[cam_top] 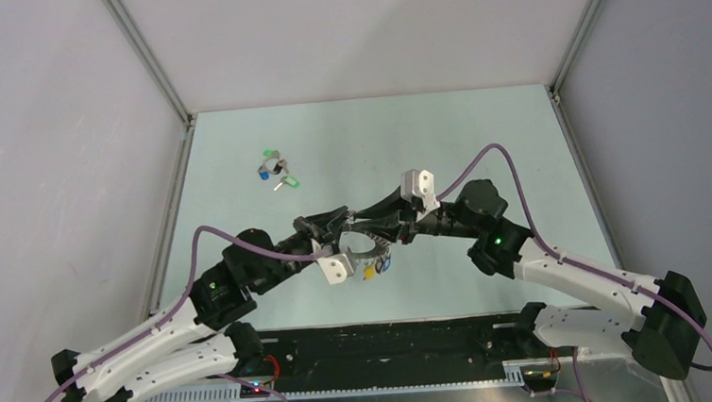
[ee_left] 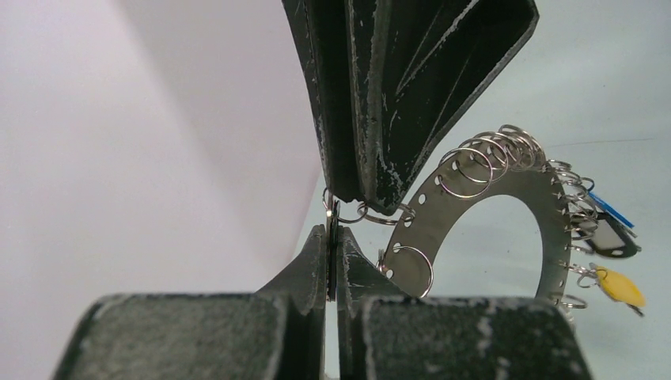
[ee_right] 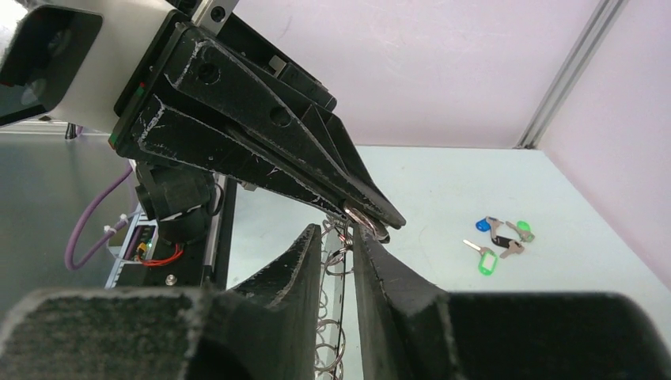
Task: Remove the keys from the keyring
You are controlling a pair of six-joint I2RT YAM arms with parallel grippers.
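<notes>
grey ring (ee_left: pixel 510 184) caught between two arms above the table (cam_top: pixel 480 136), partway through being stripped of its keys. the right gripper (ee_right: pixel 339 233) has its fingers part open at the ring's rim among the wire loops (ee_left: pixel 518 146), not gripping yet, while the left holds the disc off the surface. the left gripper (ee_left: pixel 332 233) is pinched tight on a thin metal piece (ee_left: pixel 332 252) at that same rim, just beside the other's tips (most likely a key seen edge-on, though the views do not settle it). keys (ee_left: pixel 613 241) with blue, black and yellow tags hang from the far side of the ring. freed keys (cam_top: pixel 275 167) lie in a small cluster well apart, toward the far left of the table. the step in hand looks like working one key off its loop. the next move probably calls for the right to close and work at the loop while the left holds the ring steady, so the loop does not drag the disc along.
</notes>
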